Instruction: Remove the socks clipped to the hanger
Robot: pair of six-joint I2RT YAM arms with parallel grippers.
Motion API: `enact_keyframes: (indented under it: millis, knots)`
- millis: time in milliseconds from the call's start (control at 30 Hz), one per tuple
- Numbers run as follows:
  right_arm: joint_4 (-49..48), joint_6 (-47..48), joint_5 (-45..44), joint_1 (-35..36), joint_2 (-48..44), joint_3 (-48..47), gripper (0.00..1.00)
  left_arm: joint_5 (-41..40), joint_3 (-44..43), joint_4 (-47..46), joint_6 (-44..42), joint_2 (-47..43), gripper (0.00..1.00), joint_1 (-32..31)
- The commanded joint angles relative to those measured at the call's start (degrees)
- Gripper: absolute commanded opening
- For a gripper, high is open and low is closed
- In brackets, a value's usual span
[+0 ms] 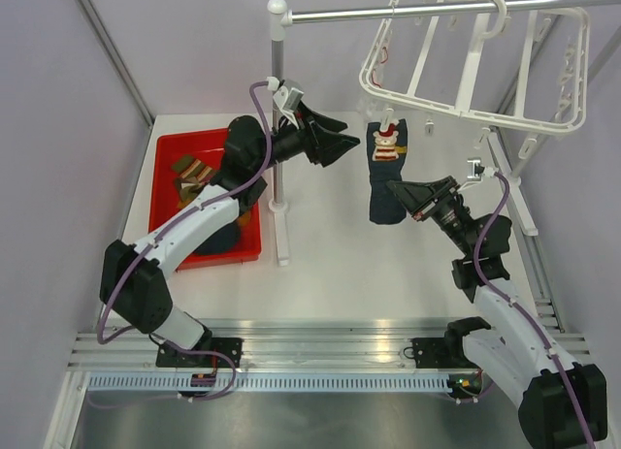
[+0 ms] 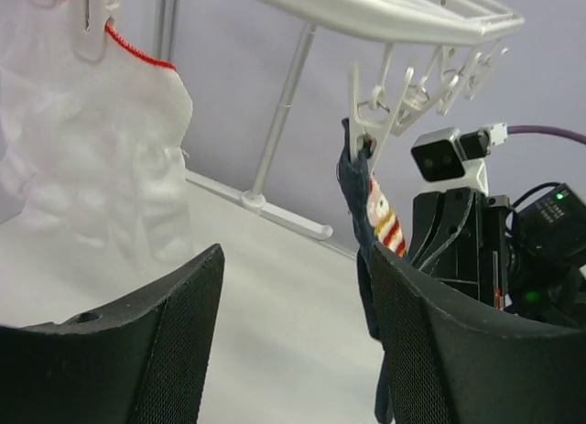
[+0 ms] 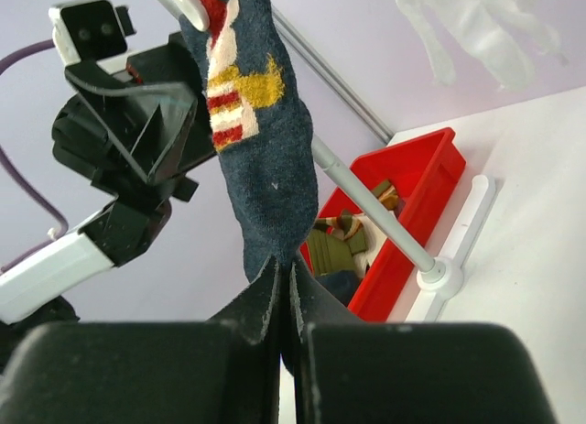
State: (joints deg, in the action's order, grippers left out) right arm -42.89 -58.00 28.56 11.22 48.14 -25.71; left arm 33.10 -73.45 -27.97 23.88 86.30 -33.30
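A dark navy sock (image 1: pixel 384 173) with a red, cream and yellow pattern hangs from a clip on the white hanger (image 1: pixel 475 61). My right gripper (image 1: pixel 406 191) is shut on its lower end; the right wrist view shows the fingers (image 3: pixel 284 273) pinching the navy fabric (image 3: pixel 265 168). My left gripper (image 1: pixel 342 144) is open just left of the sock, level with its upper part. In the left wrist view the sock (image 2: pixel 360 200) hangs from its clip (image 2: pixel 368 122) beside the right finger. A white glove (image 2: pixel 92 158) with red trim is clipped up too.
A red tray (image 1: pixel 165 158) at the left holds striped and olive socks (image 1: pixel 194 173) and a dark one (image 1: pixel 223 238). The metal pole stand (image 1: pixel 278 139) rises between tray and hanger, its base (image 1: pixel 281 250) on the table. Purple walls enclose the table.
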Motion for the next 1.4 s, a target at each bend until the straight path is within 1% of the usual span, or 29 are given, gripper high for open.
enact_keyframes:
  millis: [0, 33, 67, 200, 300, 500, 667, 833, 1033, 1100, 1300, 1367]
  knots:
    - [-0.8, -1.5, 3.0, -0.7, 0.5, -2.8, 0.01, 6.0, -5.4, -10.3, 8.3, 2.7, 0.69, 0.6]
    - [-0.3, -1.3, 3.6, -0.8, 0.5, -3.3, 0.01, 6.1, -5.6, -11.7, 9.4, 3.6, 0.69, 0.5]
    - [0.0, -1.3, 3.8, -0.9, 0.4, -3.4, 0.01, 5.8, -5.3, -15.2, 10.5, 3.9, 0.69, 0.5]
    - [1.2, -1.2, 4.4, -1.0, 0.5, -4.1, 0.01, 4.2, -5.3, -21.6, 15.5, 5.8, 0.69, 0.4]
    - [1.5, -1.2, 5.3, -1.1, 0.6, -4.1, 0.01, 3.5, -6.2, -23.9, 16.7, 7.7, 0.68, -0.4]
    - [3.5, -1.2, 6.2, -1.1, -0.7, -4.3, 0.01, -1.8, -5.9, -24.8, 13.3, 9.0, 0.68, -3.4]
    - [5.1, -0.9, 7.5, -1.3, -1.2, -4.9, 0.01, -3.6, -6.8, -28.2, 13.7, 10.9, 0.69, -4.0]
    - [5.8, -0.5, 8.0, -1.6, -2.0, -4.6, 0.01, -6.6, -8.0, -27.1, 11.3, 12.3, 0.69, -6.1]
    - [6.2, -0.5, 9.0, -1.6, -2.3, -4.9, 0.01, -6.8, -10.1, -30.0, 12.9, 15.1, 0.69, -6.6]
    - [6.4, -0.4, 9.2, -1.6, -2.2, -5.0, 0.01, -6.6, -11.8, -28.6, 12.8, 16.1, 0.69, -7.0]
    - [6.8, 0.1, 9.4, -1.8, -2.4, -5.1, 0.01, -7.3, -13.7, -29.5, 13.6, 17.8, 0.68, -7.3]
    - [6.9, -0.1, 9.5, -1.9, -2.4, -5.0, 0.01, -7.3, -14.4, -29.7, 13.9, 18.1, 0.65, -7.4]
